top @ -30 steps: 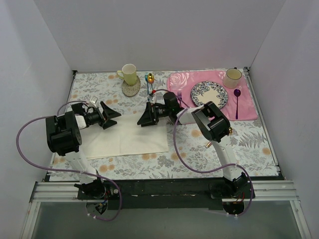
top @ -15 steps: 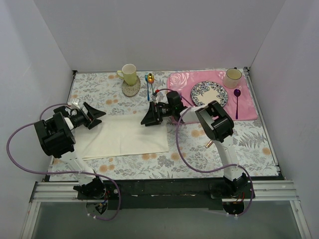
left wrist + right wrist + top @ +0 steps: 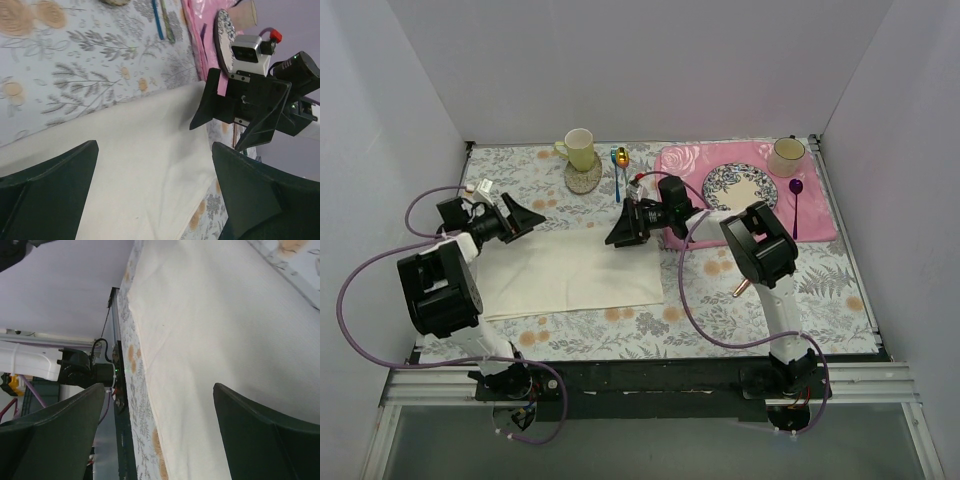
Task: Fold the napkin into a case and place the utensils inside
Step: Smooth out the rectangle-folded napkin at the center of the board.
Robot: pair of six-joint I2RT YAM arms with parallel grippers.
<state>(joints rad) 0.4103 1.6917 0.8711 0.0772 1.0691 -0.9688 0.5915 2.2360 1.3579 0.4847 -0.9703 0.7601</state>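
While the left hand and right hand gape, the napkin lies flat.

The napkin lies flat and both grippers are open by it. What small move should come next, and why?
Probably lower both grippers onto the napkin's far edge and pinch its corners to start a fold. The napkin lies flat, the left gripper is open near its far-left corner, the right gripper is open near its far-right corner, and neither holds anything.

Cream napkin flat, utensils beyond
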